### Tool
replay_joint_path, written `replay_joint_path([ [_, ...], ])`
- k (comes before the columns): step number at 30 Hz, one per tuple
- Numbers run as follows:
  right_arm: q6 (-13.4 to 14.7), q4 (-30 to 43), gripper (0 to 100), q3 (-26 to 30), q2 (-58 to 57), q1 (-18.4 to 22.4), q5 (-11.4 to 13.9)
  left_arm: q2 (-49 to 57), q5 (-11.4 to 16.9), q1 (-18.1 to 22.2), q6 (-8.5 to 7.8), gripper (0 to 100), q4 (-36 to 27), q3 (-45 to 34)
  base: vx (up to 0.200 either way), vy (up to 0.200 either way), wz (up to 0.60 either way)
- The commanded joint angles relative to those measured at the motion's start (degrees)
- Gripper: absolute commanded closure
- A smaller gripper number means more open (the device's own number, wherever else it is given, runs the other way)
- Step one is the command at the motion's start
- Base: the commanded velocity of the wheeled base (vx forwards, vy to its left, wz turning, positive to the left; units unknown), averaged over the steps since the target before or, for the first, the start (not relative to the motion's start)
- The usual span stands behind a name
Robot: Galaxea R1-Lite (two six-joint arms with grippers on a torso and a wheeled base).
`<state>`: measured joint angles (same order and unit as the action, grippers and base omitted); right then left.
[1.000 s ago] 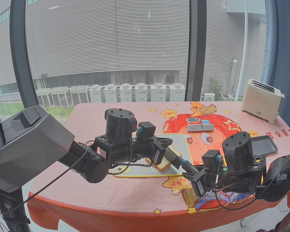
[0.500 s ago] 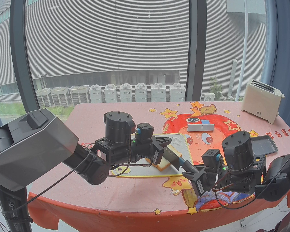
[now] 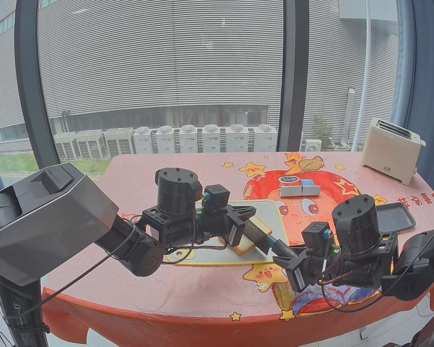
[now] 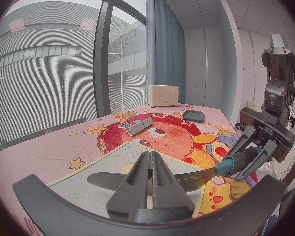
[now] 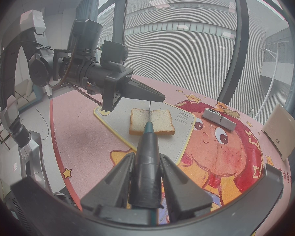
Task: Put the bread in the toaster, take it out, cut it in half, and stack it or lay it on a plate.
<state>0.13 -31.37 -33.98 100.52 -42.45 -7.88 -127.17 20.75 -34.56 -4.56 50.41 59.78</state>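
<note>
A slice of bread [image 3: 242, 245] [image 5: 160, 120] lies flat on the grey cutting board [image 3: 271, 213] [image 5: 175, 143]. My right gripper [image 3: 280, 259] [image 5: 147, 156] [image 4: 249, 154] is shut on the dark handle of a knife [image 3: 258, 237] [image 4: 186, 179]. The blade stands edge-down across the middle of the slice. My left gripper [image 3: 252, 212] [image 4: 150, 154] [image 5: 160, 98] is shut with nothing in it, its fingers across the top of the blade, over the bread. The beige toaster [image 3: 392, 150] [image 4: 163, 95] stands at the table's far right corner. The dark plate [image 3: 396, 218] [image 4: 193, 115] lies in front of it.
A grey and blue knife block [image 3: 300, 189] [image 5: 218, 119] lies on the printed cloth behind the board. The window runs along the table's far edge. The cloth to the left of the board and along the front edge is bare.
The left arm has come down a little, its shut gripper staying over the bread. The right gripper with the knife has barely moved.
</note>
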Motion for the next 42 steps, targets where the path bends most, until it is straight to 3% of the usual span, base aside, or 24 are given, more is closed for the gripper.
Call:
replay_joint_path([
  [1, 0.0, -0.1, 100, -0.1, -0.1, 0.0, 0.0, -1.2, 0.0, 0.0, -0.19, 100, 0.0, 0.2, 0.0, 0.0, 0.0],
  [42, 0.0, 0.4, 100, 0.2, 0.8, 0.1, 0.0, -1.9, 0.0, -0.1, 0.16, 100, 1.1, 0.5, 0.0, 0.0, 0.0],
])
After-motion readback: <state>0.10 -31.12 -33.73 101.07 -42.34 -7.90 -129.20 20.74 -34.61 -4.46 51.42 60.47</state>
